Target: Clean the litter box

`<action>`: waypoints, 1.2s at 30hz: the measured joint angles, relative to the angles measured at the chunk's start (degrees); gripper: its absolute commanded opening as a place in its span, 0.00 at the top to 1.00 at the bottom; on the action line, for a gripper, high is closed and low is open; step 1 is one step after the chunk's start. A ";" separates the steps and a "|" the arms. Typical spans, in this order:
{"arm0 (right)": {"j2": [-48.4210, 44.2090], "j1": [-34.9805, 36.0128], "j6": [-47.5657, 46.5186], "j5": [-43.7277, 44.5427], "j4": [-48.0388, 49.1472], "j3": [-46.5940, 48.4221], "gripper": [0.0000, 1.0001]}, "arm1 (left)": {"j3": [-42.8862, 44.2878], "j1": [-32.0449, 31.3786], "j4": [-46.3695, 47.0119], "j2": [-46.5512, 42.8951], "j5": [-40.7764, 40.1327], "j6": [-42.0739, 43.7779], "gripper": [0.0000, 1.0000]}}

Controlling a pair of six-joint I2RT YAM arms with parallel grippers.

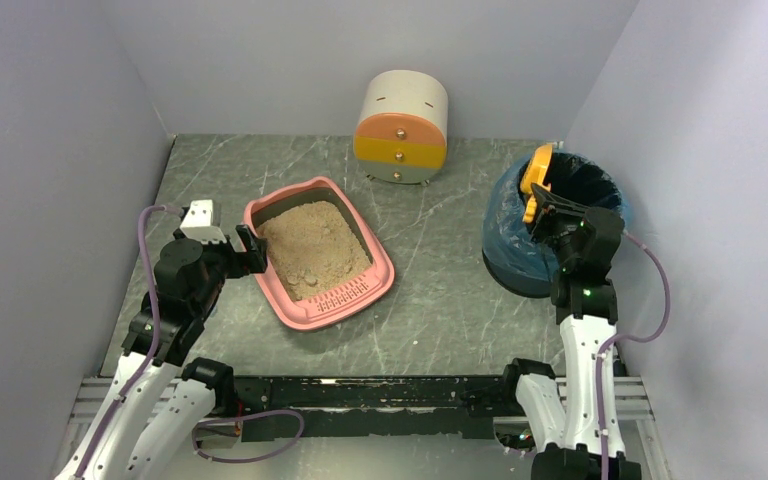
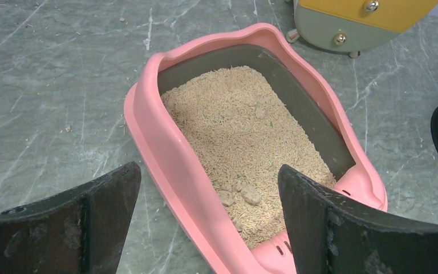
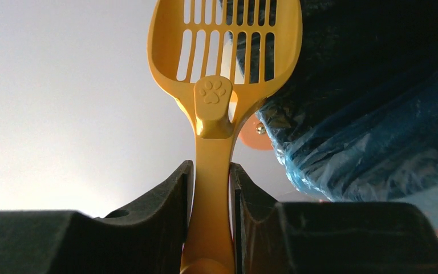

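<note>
Tipping the yellow slotted scoop [image 3: 162,45] well inside the blue-lined bin [image 1: 505,235], its handle clamped in the right claw [image 3: 211,171], should keep spills off the worktop [image 1: 440,290]. Meanwhile the left claw [image 2: 208,171] gapes wide over the pink litter box [image 1: 305,305] (left of centre on the worktop); no writing shows, only a paw print [image 3: 213,91].

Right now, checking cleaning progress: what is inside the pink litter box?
The litter box holds beige litter with a few clumps near its slotted end; anything buried beneath the surface cannot be seen.
</note>
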 measured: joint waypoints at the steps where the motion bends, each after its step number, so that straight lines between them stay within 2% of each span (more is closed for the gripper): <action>1: -0.42 0.00 0.94 -0.26 -0.04 -0.46 1.00 | 0.00 0.00 0.00 -0.02 0.00 0.00 0.06; 9: -1.09 0.00 -0.66 3.69 -4.09 4.35 1.00 | 0.00 0.00 0.00 -0.02 0.07 0.20 0.03; 17: 0.63 0.04 -10.62 11.43 -8.22 12.33 1.00 | -0.17 0.00 0.11 0.79 -1.95 -0.52 0.02; 21: 3.08 0.44 -17.38 12.39 -8.11 15.08 1.00 | 0.11 0.00 -0.20 4.98 -4.11 -2.03 0.05; 25: 6.21 1.95 -24.17 11.08 -5.33 16.74 1.00 | 3.19 0.00 -1.07 13.75 -4.33 -2.80 0.08; 31: 11.32 7.98 -35.30 8.37 -3.28 19.91 1.00 | 6.78 0.85 -0.94 22.56 -4.96 -4.07 0.16; 36: 15.52 20.72 -44.46 7.52 -0.57 23.12 1.00 | 10.40 3.76 -0.50 27.87 -4.92 -5.29 0.23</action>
